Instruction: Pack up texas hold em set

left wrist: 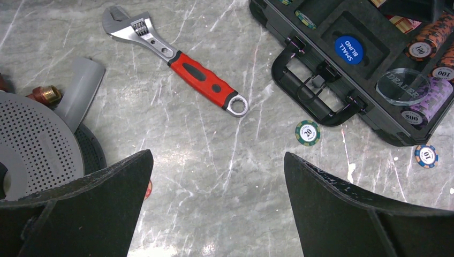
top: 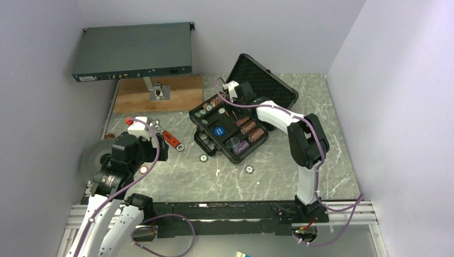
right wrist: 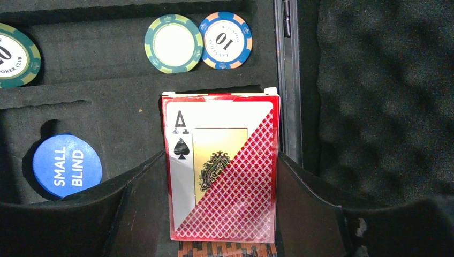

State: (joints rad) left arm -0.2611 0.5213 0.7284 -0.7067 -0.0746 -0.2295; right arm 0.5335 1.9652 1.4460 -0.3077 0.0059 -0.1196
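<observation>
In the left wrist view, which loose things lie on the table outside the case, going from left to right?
grey perforated disc → wrench → green chip → blue and orange chip

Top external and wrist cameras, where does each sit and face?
Top external: above, behind the bases, looking down on the grey marbled table; left arm and right arm show.
Left wrist: wrist-mounted, facing down past the open left claw at the red-handled wrench.
Right wrist: over the black foam-lined hard case; right claw grips the red card deck.
Wrist views share the blue round disc.
</observation>
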